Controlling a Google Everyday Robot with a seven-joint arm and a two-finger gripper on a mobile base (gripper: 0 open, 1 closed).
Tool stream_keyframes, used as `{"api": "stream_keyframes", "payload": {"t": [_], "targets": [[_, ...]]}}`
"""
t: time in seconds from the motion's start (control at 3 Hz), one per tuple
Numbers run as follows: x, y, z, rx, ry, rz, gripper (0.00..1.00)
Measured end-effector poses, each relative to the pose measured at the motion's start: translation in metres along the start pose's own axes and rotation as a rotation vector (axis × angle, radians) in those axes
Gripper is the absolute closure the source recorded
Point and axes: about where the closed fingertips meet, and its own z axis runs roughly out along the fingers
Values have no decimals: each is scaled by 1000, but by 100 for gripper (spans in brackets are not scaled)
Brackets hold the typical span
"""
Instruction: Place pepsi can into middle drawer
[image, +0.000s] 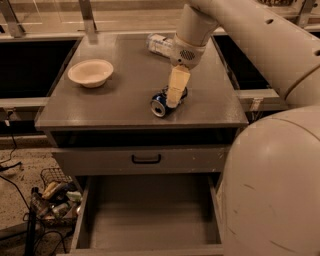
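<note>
The pepsi can (161, 104) lies on its side on the grey cabinet top (125, 95), near the front edge, its silver end facing me. My gripper (175, 92) hangs from the cream arm and is down at the can, covering its middle part. The middle drawer (150, 215) is pulled out at the bottom of the view, with a bare grey floor and low side walls.
A cream bowl (90, 72) sits at the top's left. A clear plastic water bottle (159, 44) lies at the back, behind my arm. A shut drawer front with a black loop handle (146, 159) is above the open drawer. A wire basket of clutter (52, 195) stands on the floor at the left. My robot body (272, 185) fills the right.
</note>
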Motion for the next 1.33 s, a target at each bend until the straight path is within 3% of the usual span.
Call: {"api": "stream_keyframes", "payload": {"t": [0.33, 0.67, 1.0, 1.33], "targets": [[-15, 0, 12, -16, 17, -16, 0], [-15, 0, 12, -16, 17, -16, 0], [-19, 1, 15, -32, -40, -87, 0], [-28, 6, 18, -59, -104, -199, 0]]}}
